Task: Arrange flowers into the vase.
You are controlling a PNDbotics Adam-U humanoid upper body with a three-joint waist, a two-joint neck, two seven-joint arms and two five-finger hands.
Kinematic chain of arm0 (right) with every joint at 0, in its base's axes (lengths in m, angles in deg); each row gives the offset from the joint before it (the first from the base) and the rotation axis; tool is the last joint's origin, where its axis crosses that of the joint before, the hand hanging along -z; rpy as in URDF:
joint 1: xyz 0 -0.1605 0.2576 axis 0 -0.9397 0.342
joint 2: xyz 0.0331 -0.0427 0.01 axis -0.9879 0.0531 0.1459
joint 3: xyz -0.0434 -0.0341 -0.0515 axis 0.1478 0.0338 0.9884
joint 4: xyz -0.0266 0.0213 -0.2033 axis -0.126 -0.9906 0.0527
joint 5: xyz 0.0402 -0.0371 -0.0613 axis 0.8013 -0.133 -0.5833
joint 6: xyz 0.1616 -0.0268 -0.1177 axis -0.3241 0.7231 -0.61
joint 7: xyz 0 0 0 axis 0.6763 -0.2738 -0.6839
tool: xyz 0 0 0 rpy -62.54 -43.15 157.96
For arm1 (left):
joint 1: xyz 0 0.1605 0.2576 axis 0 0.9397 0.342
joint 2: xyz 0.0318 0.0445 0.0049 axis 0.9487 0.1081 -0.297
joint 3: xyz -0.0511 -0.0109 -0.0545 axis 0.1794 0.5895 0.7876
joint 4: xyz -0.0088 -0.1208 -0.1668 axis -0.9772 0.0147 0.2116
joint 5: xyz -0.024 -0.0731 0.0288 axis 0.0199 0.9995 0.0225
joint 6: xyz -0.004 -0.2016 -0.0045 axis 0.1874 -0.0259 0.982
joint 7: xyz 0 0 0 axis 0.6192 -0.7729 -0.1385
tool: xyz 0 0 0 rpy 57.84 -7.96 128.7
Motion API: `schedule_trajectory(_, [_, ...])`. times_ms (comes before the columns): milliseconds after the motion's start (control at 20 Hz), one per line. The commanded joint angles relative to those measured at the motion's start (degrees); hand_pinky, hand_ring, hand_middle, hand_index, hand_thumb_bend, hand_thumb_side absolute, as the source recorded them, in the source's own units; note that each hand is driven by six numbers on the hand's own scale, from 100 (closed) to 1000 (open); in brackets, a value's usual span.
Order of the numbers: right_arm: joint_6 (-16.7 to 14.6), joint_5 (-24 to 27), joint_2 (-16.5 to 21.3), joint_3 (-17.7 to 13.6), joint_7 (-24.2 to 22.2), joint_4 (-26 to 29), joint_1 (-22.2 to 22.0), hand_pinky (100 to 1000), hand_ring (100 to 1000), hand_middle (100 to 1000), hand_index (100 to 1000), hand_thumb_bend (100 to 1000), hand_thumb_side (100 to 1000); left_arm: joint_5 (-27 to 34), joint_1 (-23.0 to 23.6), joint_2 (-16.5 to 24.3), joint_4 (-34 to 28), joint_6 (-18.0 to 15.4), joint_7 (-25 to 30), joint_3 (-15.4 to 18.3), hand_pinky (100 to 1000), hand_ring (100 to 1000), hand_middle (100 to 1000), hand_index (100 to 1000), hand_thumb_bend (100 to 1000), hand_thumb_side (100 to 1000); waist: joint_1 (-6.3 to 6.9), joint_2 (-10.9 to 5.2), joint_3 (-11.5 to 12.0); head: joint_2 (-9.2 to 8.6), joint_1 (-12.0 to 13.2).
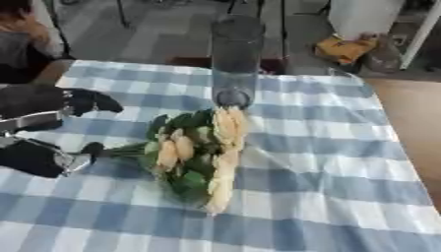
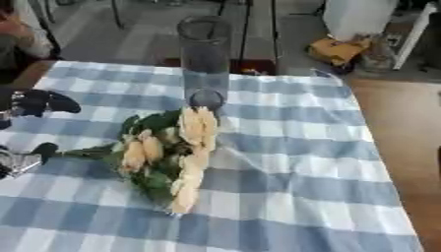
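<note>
Left hand (image 1: 43, 133) at left edge, partly cut off; fingers and thumb open beside stems of flower bunch (image 1: 196, 147). Bunch lies on checked tablecloth (image 1: 344, 147), blooms pointing away from hand. Tall clear vase (image 1: 235, 59) upright beyond blooms, near them. Right hand not visible.

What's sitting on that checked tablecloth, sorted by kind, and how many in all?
Glass vase: 1
Bunch of yellow flowers: 1, lying on its side
Total: 2 things on the checked tablecloth
</note>
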Motion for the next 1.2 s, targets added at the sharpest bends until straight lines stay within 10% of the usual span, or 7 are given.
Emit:
schedule_trajectory(50, [-0.05,0.38,1.04,-0.34,-0.27,0.32,0.59,691,783,800,818,100,1000,-0.9,-1.46,0.0,2.19,1.02,-1.33,-0.53,841,980,960,1000,235,716,0.22,-0.73,-0.05,-0.73,0.17])
schedule_trajectory(1200, [-0.19,0.81,0.76,-0.43,-1.29,0.21,0.97,691,782,797,818,100,1000,-6.33,-3.08,-7.21,15.3,-1.41,-7.25,-3.6,780,943,896,1000,329,707,0.13,0.35,-0.94,-1.54,0.58])
